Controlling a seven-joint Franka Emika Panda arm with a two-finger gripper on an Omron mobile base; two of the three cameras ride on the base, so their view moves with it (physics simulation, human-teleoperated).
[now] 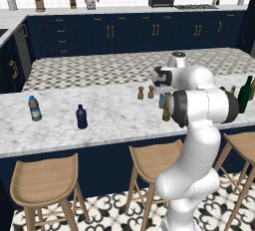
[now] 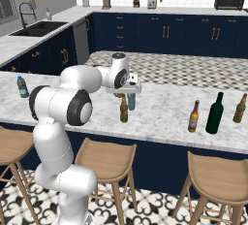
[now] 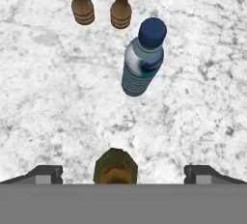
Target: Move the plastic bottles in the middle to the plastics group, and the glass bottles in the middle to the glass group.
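Amber glass is being seen from straight above in the hand view: the beer bottle is standing midway between the two fingers, which are being held wide apart with nothing gripped. Just beyond it, the pale-blue plastic bottle is standing on the marble worktop, near two wooden shakers. A green wine bottle is standing well apart, between two more amber bottles.
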